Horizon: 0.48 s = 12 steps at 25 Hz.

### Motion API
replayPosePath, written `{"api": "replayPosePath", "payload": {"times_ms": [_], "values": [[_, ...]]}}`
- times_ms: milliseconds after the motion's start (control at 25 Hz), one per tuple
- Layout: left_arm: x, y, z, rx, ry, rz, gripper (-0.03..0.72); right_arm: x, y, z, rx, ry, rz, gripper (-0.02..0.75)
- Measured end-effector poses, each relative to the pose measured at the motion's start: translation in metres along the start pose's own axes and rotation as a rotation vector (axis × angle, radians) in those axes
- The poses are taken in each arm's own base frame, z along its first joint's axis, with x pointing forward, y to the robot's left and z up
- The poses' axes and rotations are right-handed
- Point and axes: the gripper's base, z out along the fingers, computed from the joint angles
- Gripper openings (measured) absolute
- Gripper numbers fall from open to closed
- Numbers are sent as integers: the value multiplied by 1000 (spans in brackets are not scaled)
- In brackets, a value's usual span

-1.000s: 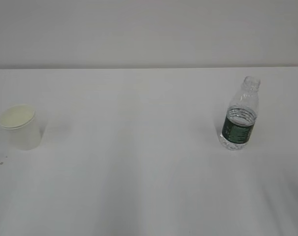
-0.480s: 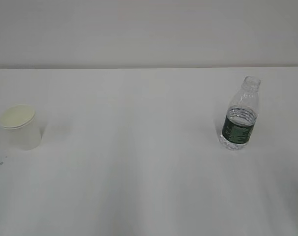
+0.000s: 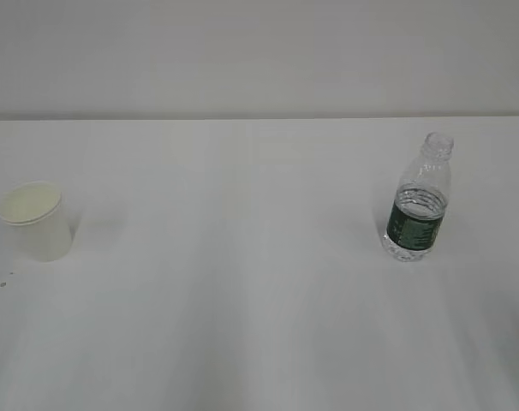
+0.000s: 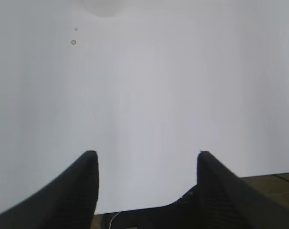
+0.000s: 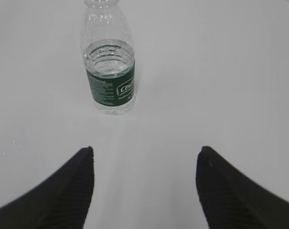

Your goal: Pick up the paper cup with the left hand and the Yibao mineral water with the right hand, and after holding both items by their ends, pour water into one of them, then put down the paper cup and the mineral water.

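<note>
The white paper cup stands upright at the table's left; only its lower edge shows at the top of the left wrist view. The Yibao mineral water bottle stands upright at the right, capless, with a dark green label and some water inside. It also shows in the right wrist view. My left gripper is open and empty above the table's near edge, far short of the cup. My right gripper is open and empty, short of the bottle. Neither gripper shows in the exterior view.
The white table runs back to a pale wall. Two small specks lie on the table near the cup. The table's near edge and dark floor show under the left gripper.
A dark bit of the right arm at the exterior view's right edge one second ago has gone out of view. The cup and the bottle have stayed in place.
</note>
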Motion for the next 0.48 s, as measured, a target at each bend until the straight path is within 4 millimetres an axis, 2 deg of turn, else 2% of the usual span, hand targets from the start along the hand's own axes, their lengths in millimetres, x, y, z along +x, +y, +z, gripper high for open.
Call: {"api": "replayPosePath", "payload": {"times_ms": [480], "values": [[-8,-2,1,23,-83,-29,475,1,-2,16,12,28,-36,507]]}}
